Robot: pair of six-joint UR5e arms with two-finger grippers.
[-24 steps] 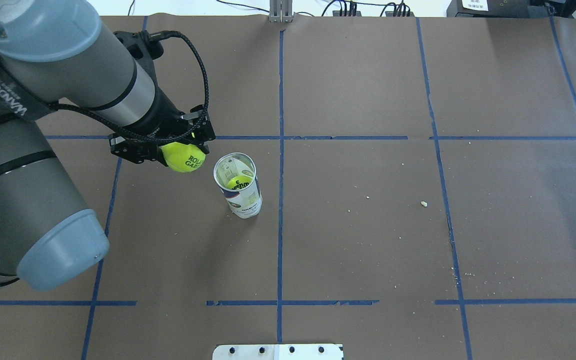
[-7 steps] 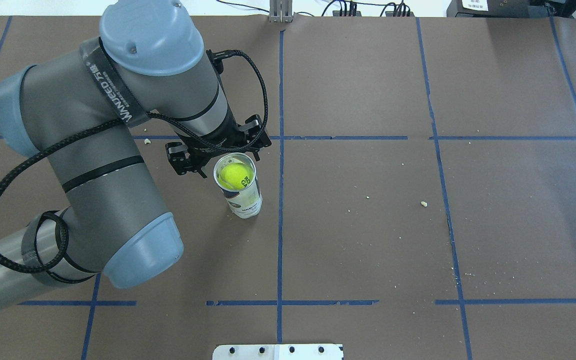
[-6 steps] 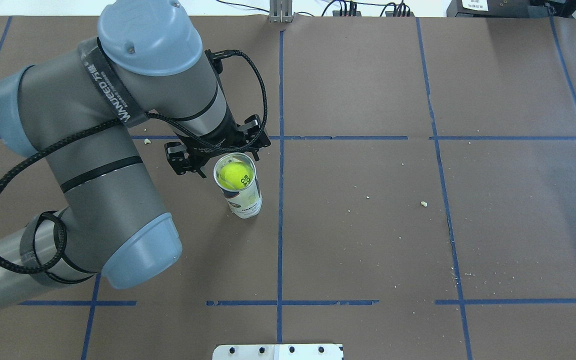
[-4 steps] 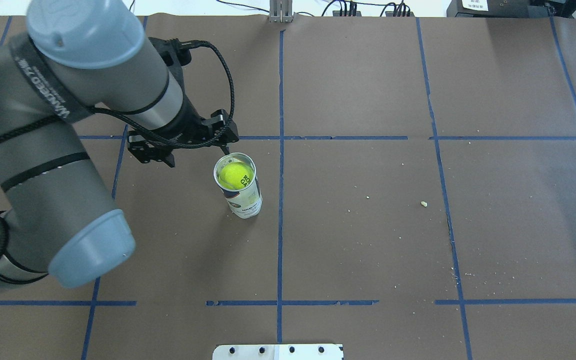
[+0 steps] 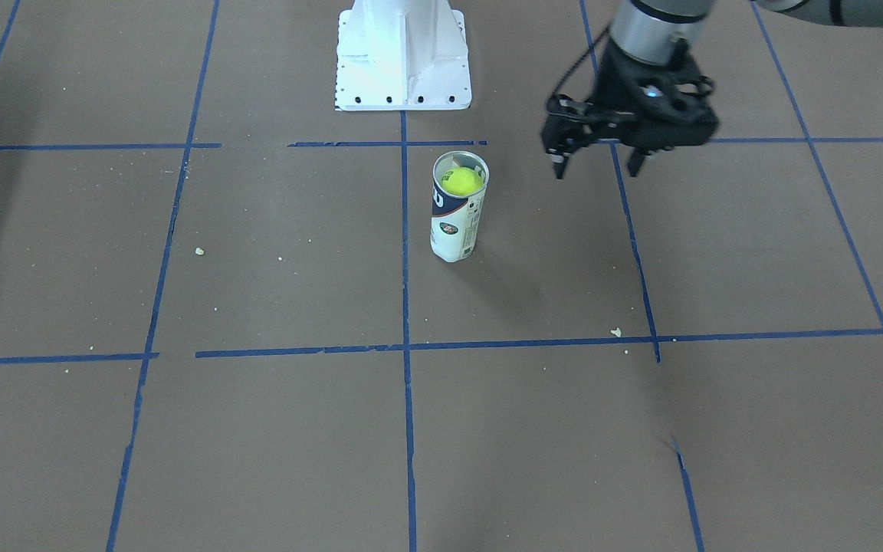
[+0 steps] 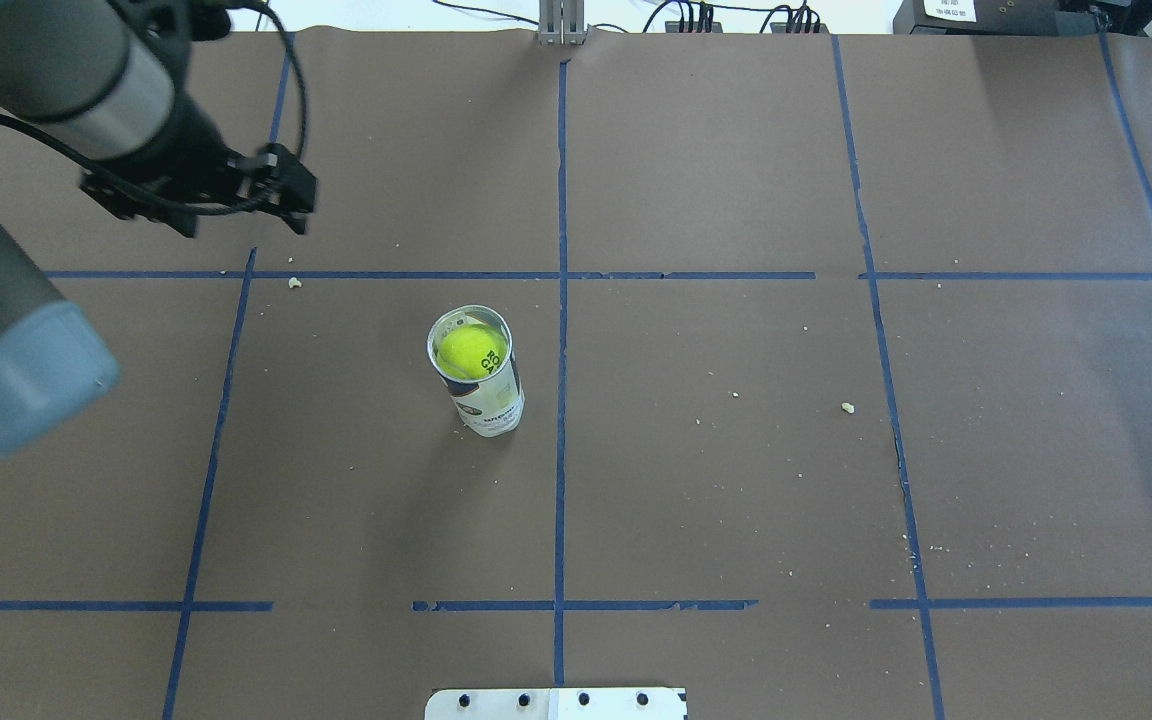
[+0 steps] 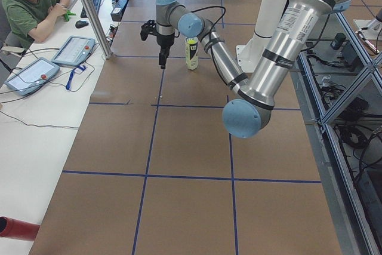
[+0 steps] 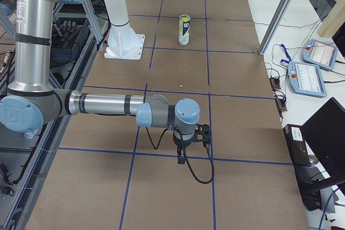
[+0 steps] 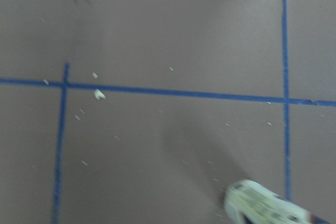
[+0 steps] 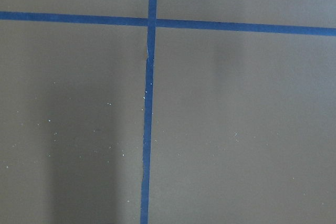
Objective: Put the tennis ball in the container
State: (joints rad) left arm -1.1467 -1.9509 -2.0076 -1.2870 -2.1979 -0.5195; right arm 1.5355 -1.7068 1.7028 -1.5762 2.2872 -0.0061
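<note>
Yellow tennis ball point(image 6: 472, 352), apart from left pincer point(image 6: 242, 227).

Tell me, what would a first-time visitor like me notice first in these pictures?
The bright yellow-green tennis ball catches the eye first, sitting inside the clear container that stands upright near the middle of the brown table. Next is the left hand on the big grey arm, which hangs open and empty above the table, apart from the container on the robot's left.
</note>
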